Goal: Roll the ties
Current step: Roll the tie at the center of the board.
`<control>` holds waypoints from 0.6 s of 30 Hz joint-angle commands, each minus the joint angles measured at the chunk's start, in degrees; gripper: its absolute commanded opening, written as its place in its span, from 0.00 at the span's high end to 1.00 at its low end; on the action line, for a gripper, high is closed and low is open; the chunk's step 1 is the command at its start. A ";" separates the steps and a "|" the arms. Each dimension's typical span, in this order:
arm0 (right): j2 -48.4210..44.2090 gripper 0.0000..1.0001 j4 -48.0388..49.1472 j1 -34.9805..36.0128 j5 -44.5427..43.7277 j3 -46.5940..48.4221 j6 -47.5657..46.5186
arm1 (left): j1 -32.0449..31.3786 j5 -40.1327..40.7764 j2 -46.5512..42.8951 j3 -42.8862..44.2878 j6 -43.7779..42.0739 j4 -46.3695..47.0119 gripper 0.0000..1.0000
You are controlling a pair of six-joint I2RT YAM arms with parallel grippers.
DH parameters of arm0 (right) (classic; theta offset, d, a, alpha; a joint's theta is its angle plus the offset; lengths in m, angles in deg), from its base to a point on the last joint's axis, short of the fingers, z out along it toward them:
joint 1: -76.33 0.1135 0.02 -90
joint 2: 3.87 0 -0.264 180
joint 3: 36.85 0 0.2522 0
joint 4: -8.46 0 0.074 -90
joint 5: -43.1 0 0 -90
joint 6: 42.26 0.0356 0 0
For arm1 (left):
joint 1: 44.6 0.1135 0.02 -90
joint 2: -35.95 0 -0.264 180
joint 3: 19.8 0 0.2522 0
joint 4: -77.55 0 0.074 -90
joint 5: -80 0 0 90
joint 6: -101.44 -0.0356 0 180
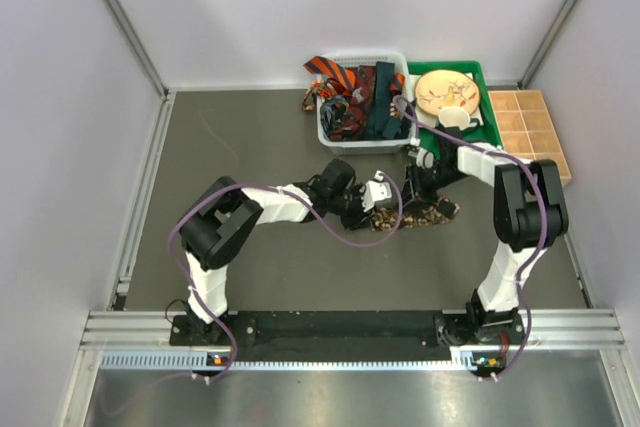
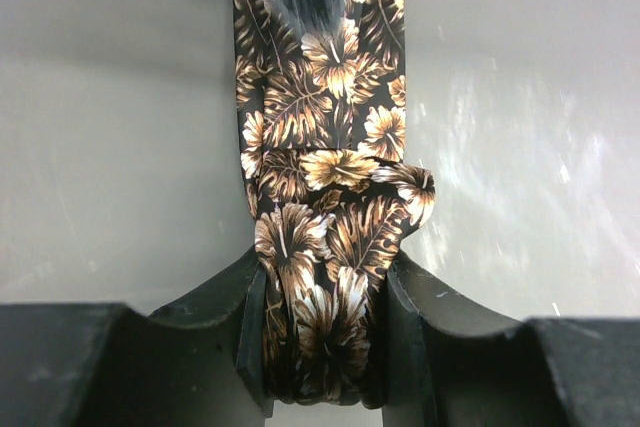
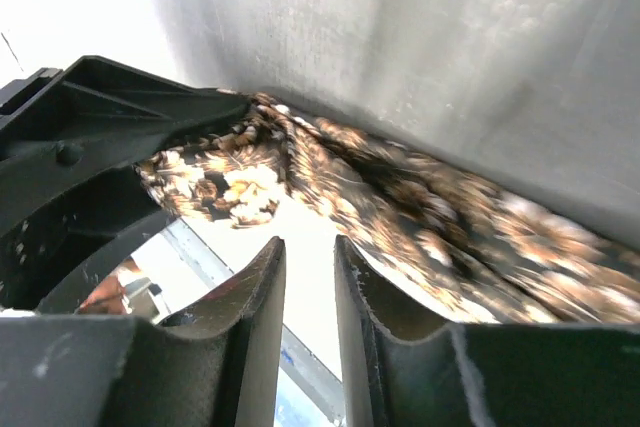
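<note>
- Left gripper (image 2: pixel 325 352) sits nearest the lens. Its jaws press from both sides on the folded end of the floral tie (image 2: pixel 330 147), which runs straight away from them, flat on the tabletop (image 2: pixel 110 147).
- Tabletop: grey, with room on either side of the left jaws and ahead of them for the roll to travel.
- Basket (image 1: pixel 360 145): white mesh, well beyond both pairs of jaws, holding the other ties (image 1: pixel 340 77) in a loose heap.
- Right gripper (image 3: pixel 308 252): its jaws stand a narrow gap apart with nothing between them. The tie's length lies just beyond their tips.
- To do the step well, I judge: hold the left grip square on the fold and turn it over along the tie's own line. Let the right jaws pin the loose length so the layers stack evenly and the edges do not skew.
</note>
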 commanded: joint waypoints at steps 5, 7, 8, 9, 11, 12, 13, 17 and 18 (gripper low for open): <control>-0.09 0.75 2.76 -0.58 0.15 0.69 -0.97 | 0.10 4.95 0.70 6.57 -5.08 -30.86 1.00; 0.70 0.77 2.94 -0.15 -1.34 0.34 -1.67 | 0.10 6.79 1.67 8.59 -4.73 -32.47 1.00; 0.97 0.78 2.85 0.03 -2.30 0.16 -1.67 | 0.10 7.23 1.85 9.12 -4.64 -33.08 1.00; 1.23 0.78 2.50 0.21 -2.92 -0.36 -1.59 | 0.10 7.67 1.76 9.21 -4.29 -33.26 1.00; 2.37 0.80 2.41 0.30 -4.58 -0.80 -1.58 | 0.10 7.68 1.32 9.04 -3.85 -32.65 1.00; 2.81 0.81 2.32 0.30 -5.20 -1.07 -1.67 | 0.10 7.77 0.71 8.17 -3.68 -31.34 1.00; 3.34 0.83 1.89 0.21 -5.82 -1.07 -1.50 | 0.10 7.77 0.27 7.55 -3.33 -30.20 1.00; 4.57 0.85 0.74 0.30 -10.47 -0.72 -1.50 | 0.10 8.73 -0.96 6.75 -2.44 -27.90 1.00; 4.75 0.86 0.57 0.21 -11.27 -0.54 -1.41 | 0.10 9.08 -1.22 6.75 -2.36 -27.55 1.00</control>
